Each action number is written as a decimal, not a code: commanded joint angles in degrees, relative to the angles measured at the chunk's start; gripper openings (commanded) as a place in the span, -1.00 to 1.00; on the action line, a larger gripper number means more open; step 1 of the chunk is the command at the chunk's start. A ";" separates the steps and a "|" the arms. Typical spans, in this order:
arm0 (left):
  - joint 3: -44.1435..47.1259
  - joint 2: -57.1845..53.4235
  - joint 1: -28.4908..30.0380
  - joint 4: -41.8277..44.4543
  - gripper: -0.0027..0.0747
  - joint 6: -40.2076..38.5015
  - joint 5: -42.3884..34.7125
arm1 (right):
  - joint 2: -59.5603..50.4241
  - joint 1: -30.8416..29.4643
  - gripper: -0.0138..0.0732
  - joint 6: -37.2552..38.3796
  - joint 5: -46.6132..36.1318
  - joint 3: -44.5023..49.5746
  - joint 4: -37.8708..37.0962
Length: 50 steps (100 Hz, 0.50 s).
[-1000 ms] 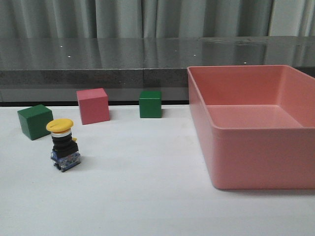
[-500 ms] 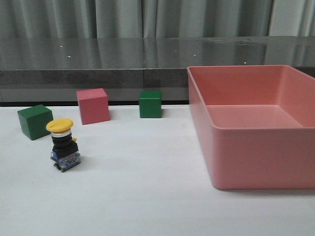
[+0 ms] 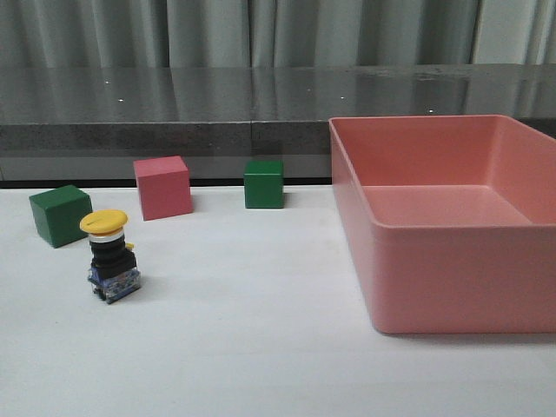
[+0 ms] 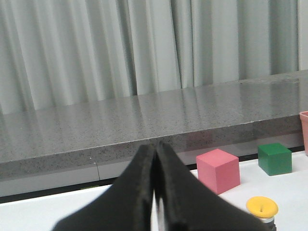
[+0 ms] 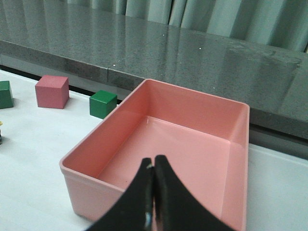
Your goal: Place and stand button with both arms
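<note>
The white table [image 3: 261, 347] carried every item in the front view. Nearest the camera on the left, the button [image 3: 110, 257] stood upright on its bluish clear contact block, with the black body above it, then the silver ring, and the yellow mushroom cap on top. No gripper touched it. To the right, the pink bin [image 3: 452, 287] sat well apart from the button; its interior showed only bare floor and walls.

Behind the button and slightly left, a green cube [image 3: 59, 215] rested on the table, near the button but not touching it. Farther back stood a pink cube [image 3: 162, 187], and to its right a second green cube [image 3: 264, 183], both close to the table's far edge. Beyond them ran a dark grey stone ledge [image 3: 174, 104], backed by grey curtains [image 3: 261, 30].

In the left wrist view, the left gripper [image 4: 155, 192] had its fingers pressed together with nothing between them; the yellow cap appeared beyond it, apart from the fingers. In the right wrist view, the right gripper [image 5: 153, 195] was likewise fully closed and empty, positioned above the near wall of the pink bin.
</note>
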 commanded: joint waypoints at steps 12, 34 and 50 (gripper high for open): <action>2.60 0.61 0.04 -0.37 -0.98 -0.59 -4.50 | -0.04 -1.22 -0.82 15.15 -8.03 1.85 -11.69; 2.60 0.61 0.04 -0.37 -0.98 -0.59 -4.50 | -5.04 -2.46 -0.82 28.37 -15.76 10.06 -18.98; 2.60 0.61 0.04 -0.37 -0.98 -0.59 -4.50 | -10.44 -2.46 -0.82 28.37 -19.09 15.30 -18.98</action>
